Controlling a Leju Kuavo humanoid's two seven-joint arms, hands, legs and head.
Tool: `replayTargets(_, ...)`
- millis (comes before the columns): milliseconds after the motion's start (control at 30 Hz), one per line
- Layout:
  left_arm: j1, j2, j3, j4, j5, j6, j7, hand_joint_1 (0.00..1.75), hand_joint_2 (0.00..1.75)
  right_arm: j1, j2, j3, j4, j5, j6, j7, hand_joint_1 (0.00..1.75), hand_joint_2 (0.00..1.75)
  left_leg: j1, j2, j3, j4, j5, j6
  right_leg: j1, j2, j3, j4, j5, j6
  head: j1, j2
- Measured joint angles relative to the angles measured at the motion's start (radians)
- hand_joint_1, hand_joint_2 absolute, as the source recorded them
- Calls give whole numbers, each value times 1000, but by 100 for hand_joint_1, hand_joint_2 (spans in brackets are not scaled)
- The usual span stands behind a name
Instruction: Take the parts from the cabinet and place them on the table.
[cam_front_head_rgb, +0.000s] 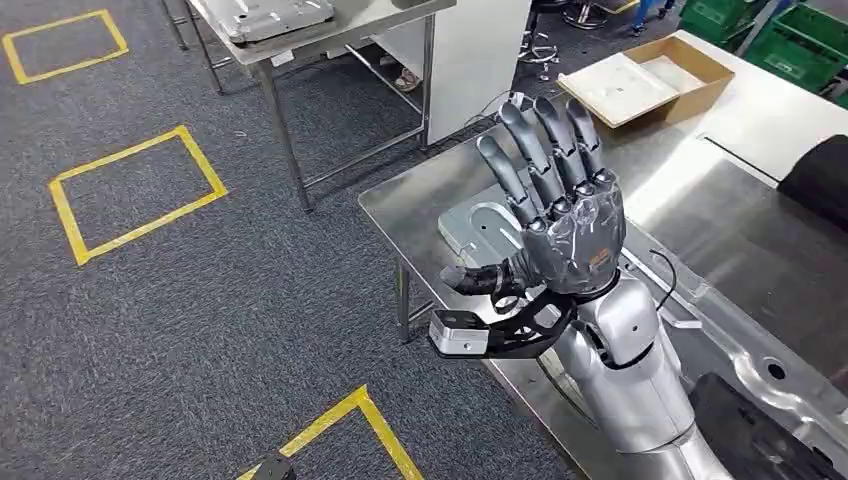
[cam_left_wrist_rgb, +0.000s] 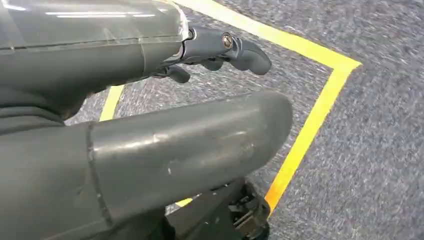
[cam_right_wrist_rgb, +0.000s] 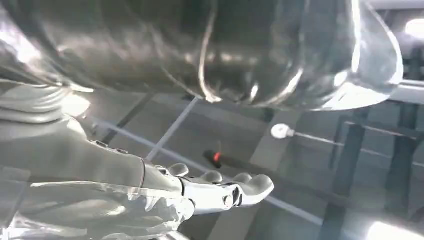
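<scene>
- Part (cam_front_head_rgb: 478, 228): a flat grey stamped sheet-metal plate with holes, lying on the table (cam_front_head_rgb: 420, 190) near its front corner, partly hidden behind the right hand. Judged already set down.
- Handling, as a judgement: stiff, fairly light for its spread, bare metal so likely slick, edges possibly sharp. Not fragile. Best taken by an edge that overhangs or along a rim, thumb under and fingers on top; a flat plate on a flat top gives little to get under.
- Right hand (cam_front_head_rgb: 560, 215): raised above the table in the head view, fingers straight and spread, holding nothing; it hangs over the part without touching it.
- Left hand (cam_left_wrist_rgb: 150, 145): seen close in the left wrist view, over grey carpet with a yellow floor line (cam_left_wrist_rgb: 310, 125). Fingers open, nothing seen in them.
- Long pressed metal panel (cam_front_head_rgb: 740, 330) lies further along the table, near the right arm.
- Open cardboard box (cam_front_head_rgb: 650, 80) with a pale tray in it at the table's far end.
- Second table (cam_front_head_rgb: 330, 30) behind carries another grey plate.
- Writing, labels, brands: none readable anywhere.
</scene>
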Motion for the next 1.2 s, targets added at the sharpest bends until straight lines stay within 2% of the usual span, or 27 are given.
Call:
replayTargets(33, 2, 0, 0, 0, 0, 0, 0, 0, 0, 4, 0, 0, 0, 0, 0, 0, 0, 0, 0, -13, 1, 0, 0, 0, 0, 1, -7, 1, 19, -2, 0, 0)
replayTargets(67, 4, 0, 0, 0, 0, 0, 1, 0, 0, 4, 0, 0, 0, 0, 0, 0, 0, 0, -1, -27, 2, 1, 0, 0, 0, 3, 8, -45, 60, -6, 0, 0)
replayTargets(100, 3, 0, 0, 0, 1, 0, 2, 0, 0, 4, 0, 0, 0, 1, 0, 0, 0, 0, -1, -40, 4, 1, 0, -1, 0, 9, 41, -121, 109, -11, 0, 0)
replayTargets(133, 1, 0, 0, 0, 4, 0, 1, 0, 0, 4, 0, 0, 0, 2, 0, 0, 0, 0, -1, -54, 6, 2, -1, -2, 0, 29, 84, -217, 160, -18, 0, 0)
replayTargets(167, 2, -3, 0, 0, 6, 0, 0, 0, 0, 4, 0, 0, 0, 3, 0, 0, 0, 0, 3, -62, 4, 2, 0, -2, 0, 82, 109, -282, 174, -25, 0, 0)
replayTargets(200, -2, -5, 0, 0, 9, -1, -2, 0, 0, 5, 0, 0, 0, 4, 0, 2, 0, 0, -2, -75, -2, 7, 0, -10, -3, 94, 118, -303, 168, -26, 0, 0)
replayTargets(300, 4, -8, 0, 0, 13, -2, -8, 0, 0, 4, 0, 0, 0, 10, 0, 3, 0, 0, 9, -107, -9, -4, 9, -32, 6, 65, 119, -303, 168, -28, 0, 0)
replayTargets(333, 6, -7, 1, 0, 16, -2, -8, 0, 0, 4, 0, 0, 1, 12, 0, 3, 0, 0, 2, -106, -12, -4, 7, -37, -7, 51, 129, -318, 174, -34, 1, 0)
replayTargets(367, 9, -10, 1, 0, 16, -2, -10, 0, 0, 2, 0, 0, 2, 12, 1, 5, 0, 0, -2, -46, -14, 15, -6, -40, -7, 35, 138, -328, 177, -37, -3, 0)
replayTargets(400, 10, -11, 1, 0, 17, -2, -11, 0, 0, 0, 0, 0, 2, 12, 1, 9, 0, 0, -2, -6, -35, 60, -35, -43, -6, 23, 140, -329, 176, -42, -6, 0)
replayTargets(467, 9, -15, 1, 0, 17, -2, -12, 0, 0, 0, 0, 0, 5, 14, 1, 11, 0, 0, 5, 21, -116, 221, -110, -50, -2, -10, 141, -328, 173, -46, -5, 0)
replayTargets(500, 11, -18, 1, 0, 18, -2, -12, 0, 0, 0, 0, 0, 8, 14, 1, 11, 0, 0, 7, 24, -146, 279, -126, -52, -1, -24, 140, -327, 171, -46, -6, 0)
replayTargets(533, 13, -18, 1, 0, 18, -2, -12, 0, 0, 0, 0, 0, 9, 14, 1, 11, 0, 0, 8, 26, -155, 294, -119, -55, -1, -38, 141, -326, 170, -46, -5, 0)
replayTargets(567, 16, -18, 1, 0, 20, -2, -12, 0, 0, -1, 0, 0, 12, 13, 1, 13, 0, 0, 10, 29, -139, 261, -91, -56, -2, -51, 141, -325, 167, -43, -6, 0)
replayTargets(633, 17, -18, 1, 0, 25, 1, -12, 0, 0, -5, 0, 1, 15, 12, 1, 15, 0, 0, 12, 50, -50, 95, -7, -55, -3, -76, 144, -317, 159, -37, -6, 0)
replayTargets(667, 16, -18, 1, 0, 27, 2, -12, 0, 0, -8, 0, 1, 16, 11, 1, 15, 0, 0, 10, 89, -14, 20, 5, -52, 0, -86, 145, -311, 153, -32, -5, 0)
replayTargets(700, 14, -18, 1, 0, 27, 2, -12, 0, 0, -10, 0, 1, 16, 11, 1, 16, 0, 0, -5, 101, -7, 13, -7, -43, 8, -93, 143, -308, 148, -25, -6, 0)
replayTargets(833, 20, -18, 3, 0, 30, 7, -11, 0, 0, -19, 0, 5, 19, 11, 1, 21, 0, 0, -1, 53, -11, 4, 1, -16, 8, -127, 155, -313, 144, -9, -3, 0)
replayTargets(867, 23, -18, 3, 0, 30, 9, -11, 0, 0, -23, 0, 7, 21, 11, 1, 24, 0, 0, 4, 44, -7, -1, 5, -11, 0, -89, 153, -299, 130, 1, -3, 0)
replayTargets(900, 22, -18, 4, 0, 30, 11, -12, 0, 0, -27, 0, 9, 22, 10, 0, 27, 0, 0, 4, 37, -8, -1, 7, -5, -1, -41, 134, -259, 99, 2, -3, 0)
replayTargets(933, 19, -18, 5, 0, 31, 12, -12, 0, 0, -28, 0, 9, 24, 8, 0, 31, 0, 0, 4, 29, -9, -1, 8, -2, 0, -17, 101, -190, 59, 2, -3, 0)
replayTargets(1000, 19, -18, 9, 0, 33, 12, -13, 0, 0, -23, -1, 10, 29, 5, 0, 34, 0, 0, 1, 5, -10, -1, 8, 1, 0, 0, 25, -35, 0, 2, -3, 0)
replayTargets(1033, 22, -18, 10, 0, 33, 12, -13, 0, 0, -21, -1, 10, 33, 5, 0, 34, 0, 0, 0, -9, -10, 0, 8, 1, 0, 1, 3, 0, 1, 1, -3, 0)
replayTargets(1067, 25, -18, 10, 0, 33, 11, -12, 0, 0, -20, -1, 10, 35, 5, 0, 34, 0, 0, 0, -23, -10, 0, 8, 1, 0, 2, 5, -15, 25, -2, -3, 0)
replayTargets(1133, 29, -19, 11, 0, 33, 9, -7, 0, 0, -21, -3, 11, 38, 6, 0, 34, 0, 0, -1, -51, -6, 1, 8, 1, 1, 12, 63, -147, 113, -12, -3, 0)
replayTargets(1167, 30, -20, 11, 0, 31, 8, -6, 0, 0, -22, -3, 11, 38, 9, 0, 34, 0, 0, -2, -62, -5, 1, 9, 0, 2, 38, 101, -232, 157, -20, -3, 0)
replayTargets(1200, 33, -27, 11, 0, 29, 5, -4, 0, 0, -24, -3, 14, 39, 15, 0, 34, 0, 0, 3, -71, -10, 1, 10, -2, -1, 98, 124, -285, 163, -31, -4, 0)
